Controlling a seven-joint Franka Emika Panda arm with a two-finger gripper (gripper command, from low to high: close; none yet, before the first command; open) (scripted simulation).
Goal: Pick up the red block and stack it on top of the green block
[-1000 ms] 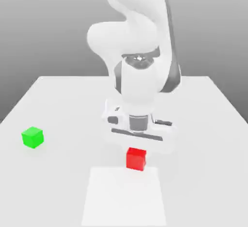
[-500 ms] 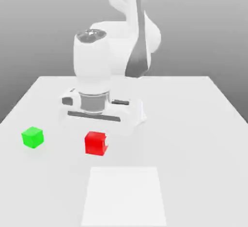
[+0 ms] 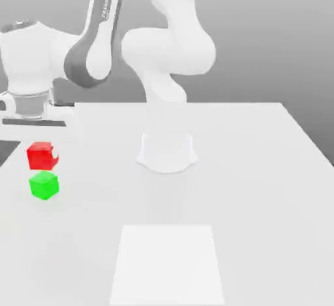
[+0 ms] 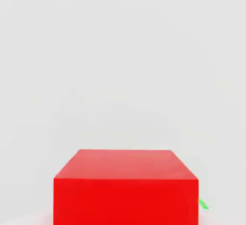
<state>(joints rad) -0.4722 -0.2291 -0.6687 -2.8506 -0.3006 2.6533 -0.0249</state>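
You had the gripper [image 3: 40,147] clenched on the red block [image 3: 41,155], held just above the green block [image 3: 44,185], far left of table [image 3: 248,168].

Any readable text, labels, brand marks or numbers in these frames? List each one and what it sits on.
Light lettering runs along the dark grey strip of the robot arm in the exterior view: small and blurred, but it reads "FRANKA".
Red block: plain faces, no text.
Green block: plain faces, no text.
Table and the white sheet on it: no markings.
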